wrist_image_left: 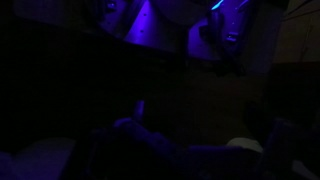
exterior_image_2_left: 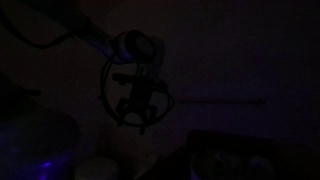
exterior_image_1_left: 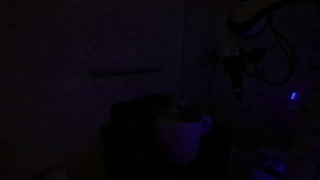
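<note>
The room is almost dark. In both exterior views my gripper hangs in the air (exterior_image_1_left: 238, 82) (exterior_image_2_left: 140, 120), with cables looped around the wrist. Its fingers are only a dim outline, but they are open and holding nothing. In an exterior view a pale mug-like container (exterior_image_1_left: 181, 128) stands below and to the left of the gripper, clearly apart from it. In the wrist view only a pale rounded edge (wrist_image_left: 246, 145) shows low on the right, and the jaws are lost in the dark.
A dark box-like block (exterior_image_1_left: 135, 135) stands beside the pale container. A thin horizontal bar (exterior_image_1_left: 125, 72) runs along the back. A pale round shape (exterior_image_2_left: 40, 140) and a dark box (exterior_image_2_left: 230, 160) lie low. Blue-lit surfaces (wrist_image_left: 165, 25) show in the wrist view.
</note>
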Robot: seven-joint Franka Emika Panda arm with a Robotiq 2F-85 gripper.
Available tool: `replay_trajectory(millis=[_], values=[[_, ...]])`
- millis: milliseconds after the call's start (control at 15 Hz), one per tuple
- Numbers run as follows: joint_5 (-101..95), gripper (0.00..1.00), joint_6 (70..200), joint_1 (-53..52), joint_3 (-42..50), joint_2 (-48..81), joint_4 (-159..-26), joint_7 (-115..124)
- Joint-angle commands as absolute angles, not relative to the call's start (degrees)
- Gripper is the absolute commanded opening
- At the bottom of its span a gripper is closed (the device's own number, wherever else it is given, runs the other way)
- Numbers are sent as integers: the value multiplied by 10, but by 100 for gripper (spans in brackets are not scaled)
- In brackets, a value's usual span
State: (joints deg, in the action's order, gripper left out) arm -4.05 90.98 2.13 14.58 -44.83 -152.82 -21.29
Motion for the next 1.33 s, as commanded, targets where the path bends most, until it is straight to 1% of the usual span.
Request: replay_trajectory(millis=[0,733,1000,1067,1267], values=[[-38,100,909,26,141,-447,-1527,-216],[-38,100,909,26,141,-447,-1527,-216],[-10,100,918,12,111,-460,-1505,-186],[4,100,978,-10,111,-358,-1443,-187],[9,100,1029,-17,99,-298,-1368,-187]])
